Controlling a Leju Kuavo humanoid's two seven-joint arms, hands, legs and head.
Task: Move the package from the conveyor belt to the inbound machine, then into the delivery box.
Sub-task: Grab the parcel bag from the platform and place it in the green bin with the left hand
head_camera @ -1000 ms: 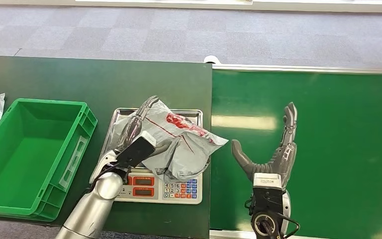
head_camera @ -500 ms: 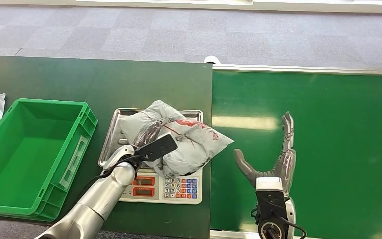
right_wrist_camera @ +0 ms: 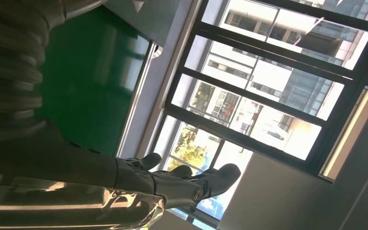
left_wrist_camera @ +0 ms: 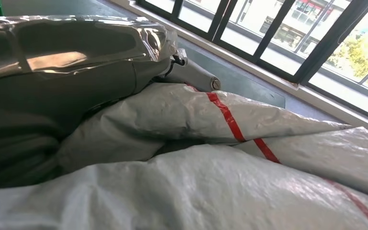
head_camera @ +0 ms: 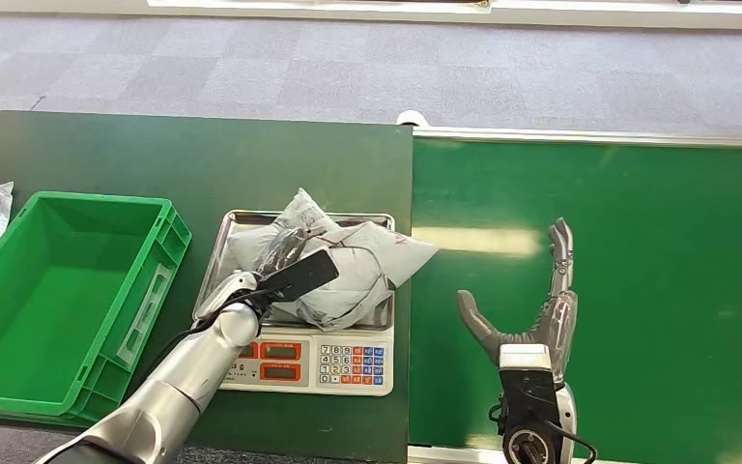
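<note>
My left hand (head_camera: 285, 274) grips the package (head_camera: 348, 266) on the scale tray (head_camera: 220, 253); the green box (head_camera: 169, 232) lies just to my left (nearer this arm), while my right hand (head_camera: 531, 309) hangs open, holding nothing, over the conveyor belt (head_camera: 638, 242)

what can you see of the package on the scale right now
The package is a soft grey-white plastic mailer bag with red stripes, crumpled and bulging. It lies on the steel pan of the scale, one corner jutting past the pan's right edge toward the conveyor belt. The left hand grips its left part, fingers closed on the bag; the left wrist view shows the creased film close up. Nothing else touches it.
</note>
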